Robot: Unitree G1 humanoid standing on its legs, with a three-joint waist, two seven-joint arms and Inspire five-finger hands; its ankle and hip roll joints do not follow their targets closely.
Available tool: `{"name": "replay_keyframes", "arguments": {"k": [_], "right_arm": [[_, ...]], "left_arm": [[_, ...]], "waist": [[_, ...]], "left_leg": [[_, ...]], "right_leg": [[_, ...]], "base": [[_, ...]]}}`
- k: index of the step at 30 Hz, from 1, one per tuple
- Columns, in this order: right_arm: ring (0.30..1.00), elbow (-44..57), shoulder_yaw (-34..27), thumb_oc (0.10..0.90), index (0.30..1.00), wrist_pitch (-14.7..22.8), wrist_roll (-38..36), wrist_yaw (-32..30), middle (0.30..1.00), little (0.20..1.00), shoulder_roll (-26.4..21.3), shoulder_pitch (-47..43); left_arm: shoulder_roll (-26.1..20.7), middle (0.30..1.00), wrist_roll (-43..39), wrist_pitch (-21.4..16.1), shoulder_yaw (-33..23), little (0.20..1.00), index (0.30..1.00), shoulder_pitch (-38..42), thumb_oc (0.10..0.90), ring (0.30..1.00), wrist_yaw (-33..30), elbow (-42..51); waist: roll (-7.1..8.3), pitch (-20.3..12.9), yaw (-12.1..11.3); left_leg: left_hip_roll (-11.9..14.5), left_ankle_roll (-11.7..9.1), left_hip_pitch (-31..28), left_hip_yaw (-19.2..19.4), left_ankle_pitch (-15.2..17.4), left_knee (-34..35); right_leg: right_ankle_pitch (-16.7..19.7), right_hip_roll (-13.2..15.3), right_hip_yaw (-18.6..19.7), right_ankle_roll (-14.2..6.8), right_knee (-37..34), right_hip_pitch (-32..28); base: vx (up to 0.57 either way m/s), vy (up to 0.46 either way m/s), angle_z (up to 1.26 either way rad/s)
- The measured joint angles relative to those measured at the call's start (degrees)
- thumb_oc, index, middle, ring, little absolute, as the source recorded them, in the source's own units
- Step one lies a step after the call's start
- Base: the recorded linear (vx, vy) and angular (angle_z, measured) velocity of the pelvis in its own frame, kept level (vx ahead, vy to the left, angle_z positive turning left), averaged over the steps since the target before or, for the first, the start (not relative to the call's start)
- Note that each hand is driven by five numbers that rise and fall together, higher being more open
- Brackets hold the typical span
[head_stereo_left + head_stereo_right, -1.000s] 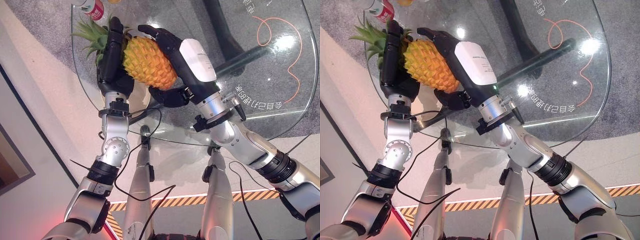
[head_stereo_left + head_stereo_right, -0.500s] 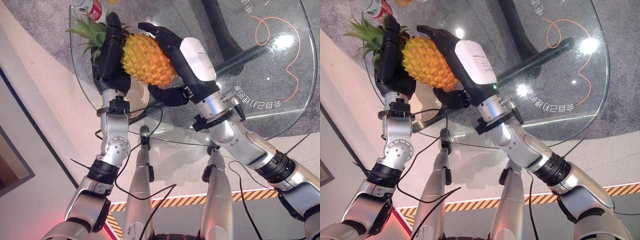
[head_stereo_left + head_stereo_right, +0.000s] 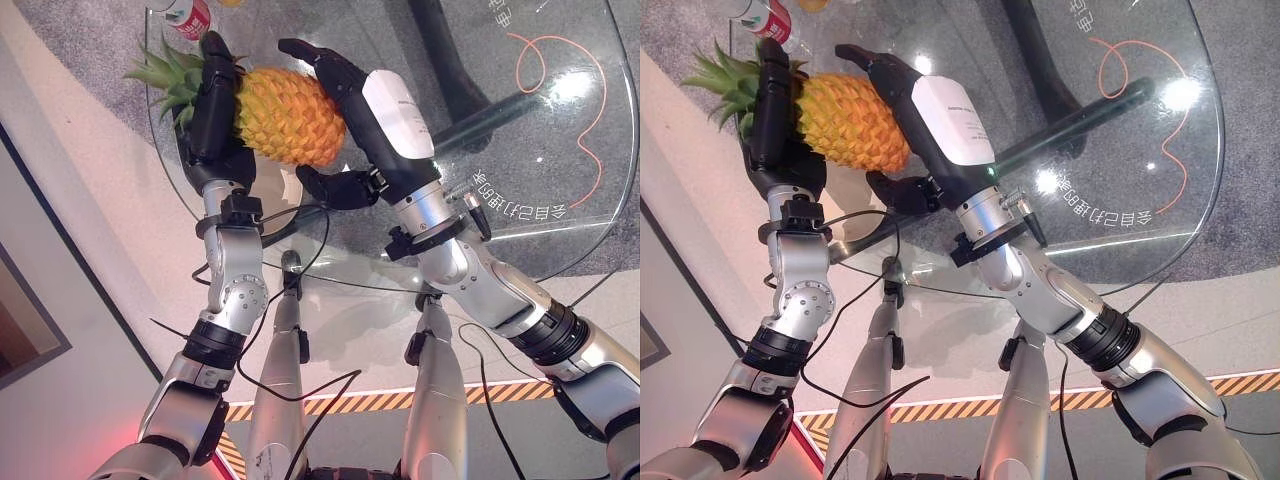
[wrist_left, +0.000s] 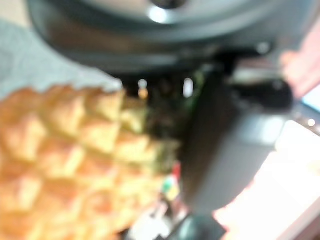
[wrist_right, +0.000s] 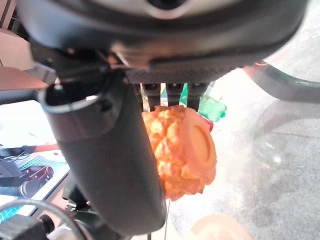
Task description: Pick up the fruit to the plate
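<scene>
One pineapple is present, held above the round glass table by the left hand alone. The left hand grips the crown end, beside the green leaves; its fingers are closed around the fruit's neck. The right hand is open at the opposite side, its fingers and thumb spread. In the right wrist view the pineapple's base end shows past the thumb.

One red-and-white can stands at the far table edge, cut off by the frame. One orange object beside it is also cut off and cannot be identified. A pale rounded shape at the right wrist view's edge is partly cut off; whether it is a plate cannot be determined.
</scene>
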State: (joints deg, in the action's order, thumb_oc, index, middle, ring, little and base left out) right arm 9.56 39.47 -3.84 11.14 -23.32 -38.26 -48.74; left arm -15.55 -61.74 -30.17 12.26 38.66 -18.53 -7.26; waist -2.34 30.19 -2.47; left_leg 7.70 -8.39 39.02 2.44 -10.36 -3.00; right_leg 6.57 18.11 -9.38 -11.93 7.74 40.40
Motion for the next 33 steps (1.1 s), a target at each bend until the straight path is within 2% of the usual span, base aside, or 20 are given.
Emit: {"name": "replay_keyframes", "arguments": {"k": [9,14,21,27,33], "right_arm": [[0.900,-0.7,-0.1,0.800,0.900,0.0,0.0,0.0,0.900,0.900,0.5,0.0],[0.900,-0.7,-1.3,0.800,0.900,0.0,0.0,-0.3,0.900,0.900,0.4,0.1],[0.900,-1.1,-7.2,0.800,0.900,-0.9,0.0,-4.5,0.900,0.900,0.4,0.1],[0.900,-4.6,-7.8,0.800,0.900,-0.9,0.0,-6.2,0.900,0.900,0.4,1.1],[0.900,-4.9,-8.4,0.800,0.900,-0.9,0.0,-8.1,0.900,0.900,0.3,5.8]], "left_arm": [[1.2,0.300,3.9,-0.3,-0.7,0.200,0.300,0.0,0.100,0.300,-5.1,0.0],[1.2,0.300,4.8,-1.0,-3.7,0.200,0.300,-0.2,0.100,0.300,-8.2,0.0],[1.1,0.300,6.7,-2.7,-6.9,0.200,0.300,-1.6,0.100,0.300,-12.7,-0.6],[1.2,0.300,10.5,-2.8,-6.9,0.200,0.300,-1.6,0.100,0.300,-15.3,-0.9],[1.1,0.300,14.9,-2.9,-6.9,0.200,0.300,-1.8,0.100,0.300,-19.0,-1.1]], "waist": [[0.00,0.0,-0.4],[0.00,0.0,-0.2],[0.00,0.0,-0.4],[0.01,0.0,-0.3],[0.02,0.0,-0.1]], "left_leg": [[0.0,0.0,0.0,0.0,0.0,0.0],[0.0,0.0,0.0,0.0,0.0,0.0],[0.0,0.1,-0.1,0.0,-0.1,-0.1],[0.0,0.2,-0.1,-0.1,-0.3,-0.4],[0.0,0.2,-0.1,-0.3,-0.3,-1.2]], "right_leg": [[0.0,0.0,0.0,0.0,0.0,0.0],[0.0,0.0,0.0,0.0,0.0,0.0],[0.0,0.0,0.0,0.0,0.3,-0.1],[0.0,0.0,0.0,0.0,0.9,-0.1],[-0.1,0.0,0.0,0.0,1.5,-0.3]], "base": [[0.00,0.000,0.00],[0.00,0.000,0.00],[-0.04,-0.011,0.01],[-0.05,-0.018,0.01],[-0.02,-0.006,0.00]]}}
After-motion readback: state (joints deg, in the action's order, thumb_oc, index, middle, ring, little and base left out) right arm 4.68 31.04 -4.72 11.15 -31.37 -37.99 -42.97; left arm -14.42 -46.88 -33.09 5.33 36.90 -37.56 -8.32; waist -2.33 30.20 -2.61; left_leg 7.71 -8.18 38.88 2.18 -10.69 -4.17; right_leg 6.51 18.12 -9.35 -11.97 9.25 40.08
